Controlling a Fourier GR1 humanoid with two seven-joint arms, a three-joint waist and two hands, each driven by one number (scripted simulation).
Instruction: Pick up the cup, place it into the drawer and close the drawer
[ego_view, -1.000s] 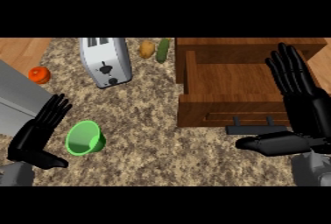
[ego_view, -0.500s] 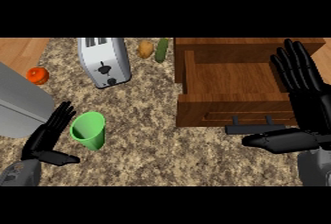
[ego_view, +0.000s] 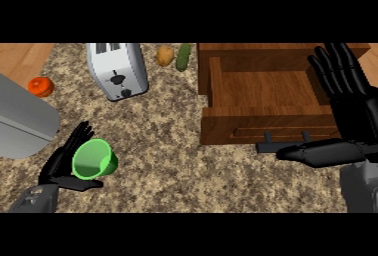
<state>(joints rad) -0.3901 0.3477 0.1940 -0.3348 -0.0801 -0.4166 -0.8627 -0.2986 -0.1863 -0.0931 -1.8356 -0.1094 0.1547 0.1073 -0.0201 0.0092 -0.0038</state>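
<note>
Left hand (ego_view: 63, 167), fingers spread, cups the cup (ego_view: 94, 159) near the surface's (ego_view: 170, 150) front-left; right hand (ego_view: 345, 107) rests spread over the drawer (ego_view: 258, 95).

Cup (ego_view: 94, 159): green, tipped on its side, open mouth facing the viewer, at the bench's lower left. Drawer (ego_view: 266, 97): brown wood, pulled open, interior bare, dark handle on its front, at the upper right, well apart from the cup.

Black left hand (ego_view: 65, 167), black right hand (ego_view: 347, 107), grey forearms
</note>
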